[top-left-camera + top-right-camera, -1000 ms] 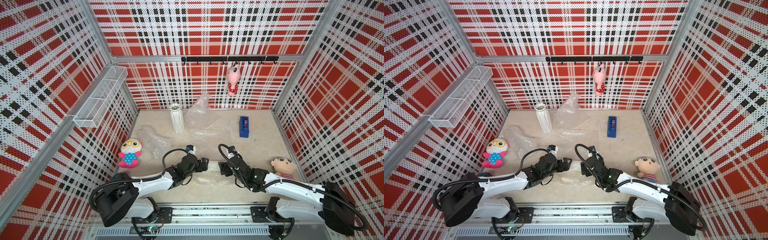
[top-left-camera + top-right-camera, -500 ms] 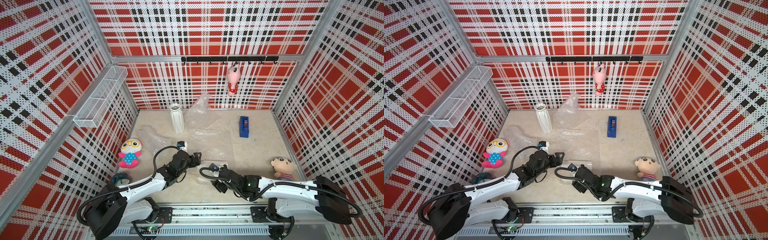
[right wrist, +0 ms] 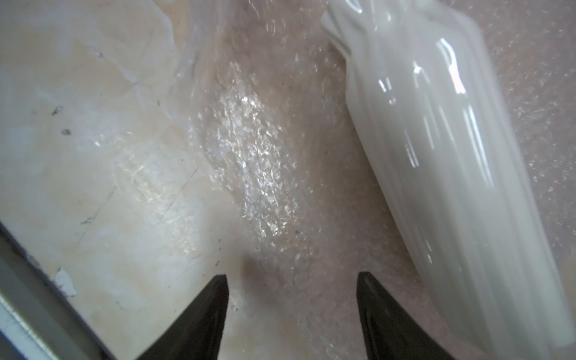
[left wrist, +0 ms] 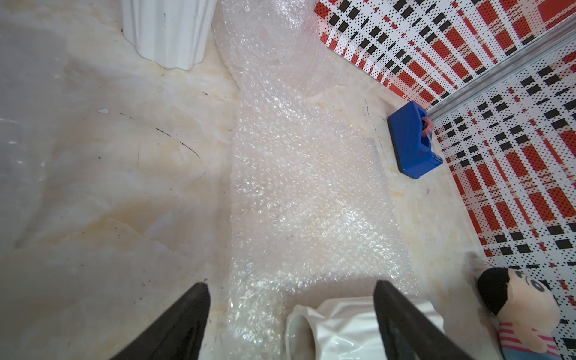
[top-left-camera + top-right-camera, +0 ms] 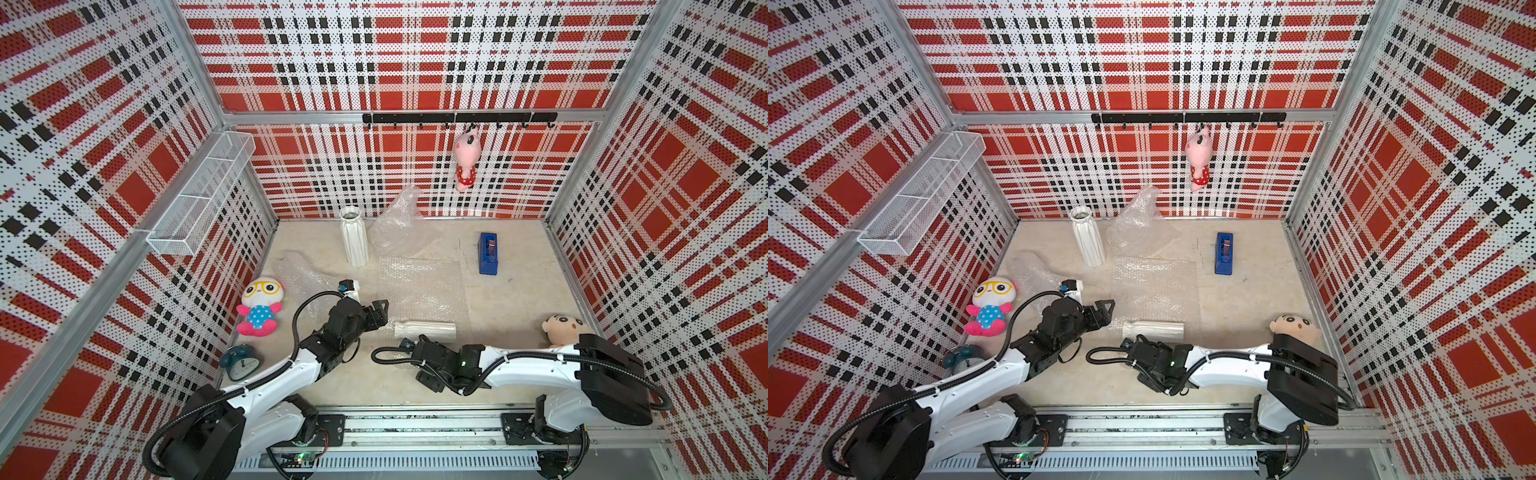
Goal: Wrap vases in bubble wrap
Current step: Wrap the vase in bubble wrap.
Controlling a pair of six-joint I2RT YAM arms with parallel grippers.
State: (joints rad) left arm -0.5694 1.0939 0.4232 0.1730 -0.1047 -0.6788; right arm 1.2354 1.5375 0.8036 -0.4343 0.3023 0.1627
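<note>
A white ribbed vase (image 5: pixel 424 331) (image 5: pixel 1152 331) lies on its side on the near edge of a flat bubble wrap sheet (image 5: pixel 419 286) (image 5: pixel 1156 286). A taller white ribbed vase (image 5: pixel 354 237) (image 5: pixel 1087 237) stands upright at the back. My left gripper (image 5: pixel 382 313) (image 4: pixel 290 285) is open just left of the lying vase's mouth (image 4: pixel 299 330), touching nothing. My right gripper (image 3: pixel 291 276) is open above the wrap's near edge, and the lying vase (image 3: pixel 436 156) is beside it, outside the jaws. In both top views the right wrist (image 5: pixel 432 357) hides its fingers.
Crumpled bubble wrap (image 5: pixel 399 228) is heaped at the back wall and another piece (image 5: pixel 299 274) lies at the left. A blue tape dispenser (image 5: pixel 488 253) sits at the back right. Plush dolls (image 5: pixel 259 305) (image 5: pixel 563 328) and a teal clock (image 5: pixel 241 361) line the sides.
Both grippers have drawn away from the ends of the lying vase. The left one backed off to the left; the right arm swung toward the front rail, its jaws a little narrower.
</note>
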